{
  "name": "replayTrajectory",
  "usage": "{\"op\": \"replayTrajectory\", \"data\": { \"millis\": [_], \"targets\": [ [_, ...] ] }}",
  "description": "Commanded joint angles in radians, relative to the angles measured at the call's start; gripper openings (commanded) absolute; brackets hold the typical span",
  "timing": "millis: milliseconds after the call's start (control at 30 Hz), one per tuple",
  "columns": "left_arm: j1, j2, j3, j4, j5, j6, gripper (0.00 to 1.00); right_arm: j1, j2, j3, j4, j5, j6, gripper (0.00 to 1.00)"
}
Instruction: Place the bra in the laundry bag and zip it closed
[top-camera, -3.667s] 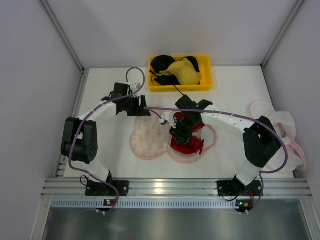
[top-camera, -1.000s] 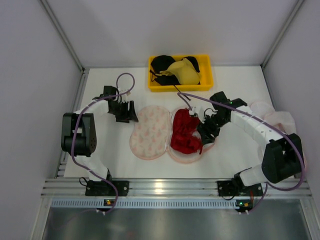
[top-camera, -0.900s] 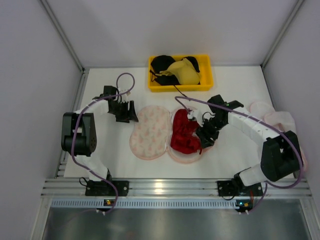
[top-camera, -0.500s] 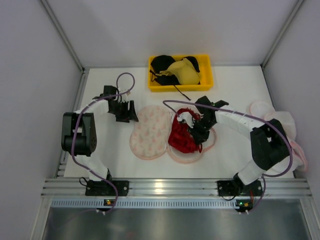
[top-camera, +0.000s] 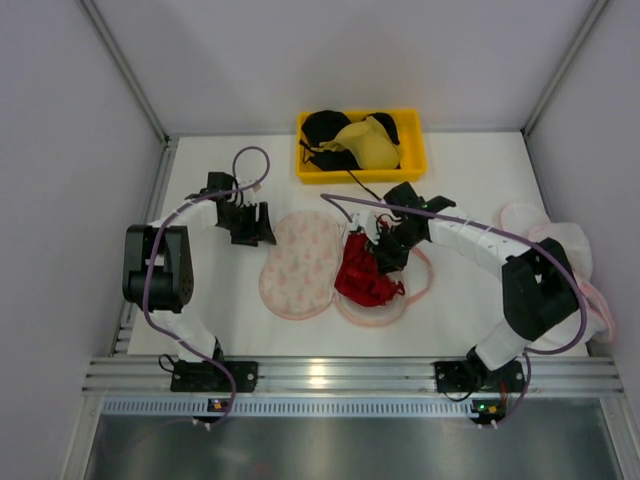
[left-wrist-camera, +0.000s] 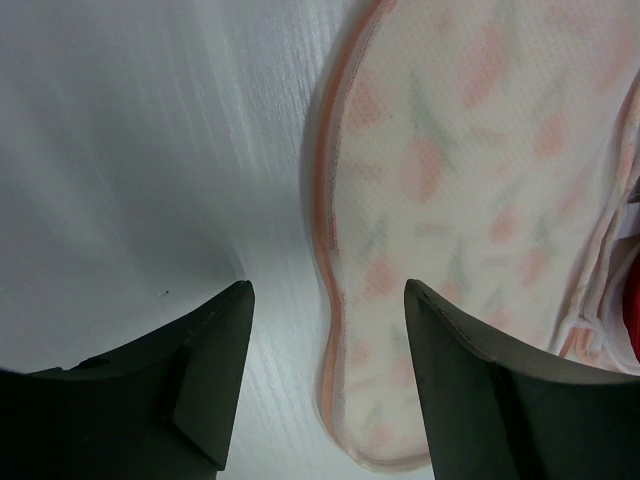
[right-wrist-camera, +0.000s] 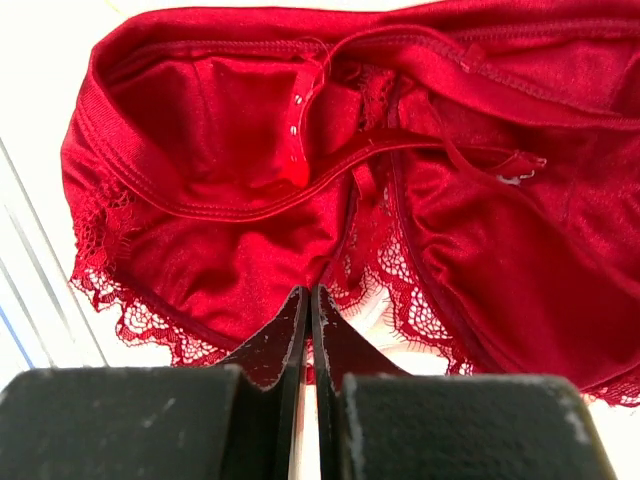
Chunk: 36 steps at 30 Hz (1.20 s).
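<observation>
The red lacy bra (top-camera: 362, 278) lies bunched on the right lobe of the open cream-pink printed laundry bag (top-camera: 298, 265). My right gripper (top-camera: 386, 250) is at the bra's upper right edge. In the right wrist view the gripper (right-wrist-camera: 310, 292) is shut, its tips pinching the bra (right-wrist-camera: 230, 230) at the lace between the cups. My left gripper (top-camera: 258, 230) is open and empty at the bag's upper left edge. In the left wrist view the gripper (left-wrist-camera: 325, 300) straddles the pink rim of the bag (left-wrist-camera: 450, 200) without touching it.
A yellow bin (top-camera: 408, 165) with black bras and a yellow bra (top-camera: 370, 140) stands at the back centre. Plain white pink-edged bags (top-camera: 560, 250) lie at the right edge. Enclosure walls close in on the left, back and right.
My right gripper has moved left from the bag's right rim onto the bra and shut on it, bunching the bra leftward. My left gripper has stayed still over the last second.
</observation>
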Motion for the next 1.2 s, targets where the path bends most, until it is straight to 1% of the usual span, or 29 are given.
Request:
{"op": "replayTrajectory", "data": {
  "millis": [0,100,200,333,433,667,767,867,900,967,1000,1067,1100,1167],
  "targets": [
    [0.003,-0.044,-0.024,-0.002,-0.025,0.008,0.67,0.015,-0.022,-0.007,0.103,-0.002,0.020,0.00],
    [0.006,-0.053,-0.050,-0.007,-0.025,-0.001,0.67,0.022,-0.037,0.056,0.110,-0.026,0.051,0.00],
    [0.006,-0.053,-0.055,-0.009,-0.023,-0.013,0.67,0.026,-0.037,0.107,0.076,-0.068,0.058,0.00],
    [0.006,-0.049,-0.049,-0.007,-0.036,-0.017,0.67,0.060,-0.027,0.142,0.015,-0.078,0.015,0.00],
    [0.006,-0.046,-0.046,-0.007,-0.049,-0.017,0.67,0.081,0.019,0.138,0.007,-0.066,0.000,0.00],
    [0.006,-0.047,-0.060,-0.024,-0.059,-0.027,0.66,0.098,0.163,0.156,0.068,-0.055,0.017,0.00],
    [0.006,-0.044,-0.060,-0.030,-0.065,-0.029,0.66,0.098,0.177,0.156,0.074,-0.042,0.020,0.01],
    [0.006,-0.029,-0.056,-0.035,-0.077,-0.030,0.65,0.098,0.165,0.161,0.061,-0.025,0.015,0.10],
    [0.006,-0.021,-0.053,-0.038,-0.072,-0.032,0.65,0.098,0.158,0.164,0.054,-0.011,0.017,0.21],
    [0.006,-0.006,-0.050,-0.036,-0.051,-0.038,0.64,0.097,0.127,0.182,0.042,0.003,0.020,0.32],
    [0.006,0.002,-0.050,-0.036,-0.031,-0.043,0.62,0.095,0.116,0.190,0.025,0.017,0.031,0.42],
    [0.005,0.017,-0.049,-0.038,-0.025,-0.044,0.60,0.085,0.078,0.216,0.010,0.020,0.046,0.52],
    [0.005,0.025,-0.050,-0.036,-0.011,-0.043,0.58,0.080,0.063,0.225,-0.001,0.024,0.058,0.59],
    [0.003,0.049,-0.055,-0.041,0.003,-0.038,0.55,0.071,0.017,0.245,-0.008,0.029,0.066,0.64]
  ]
}}
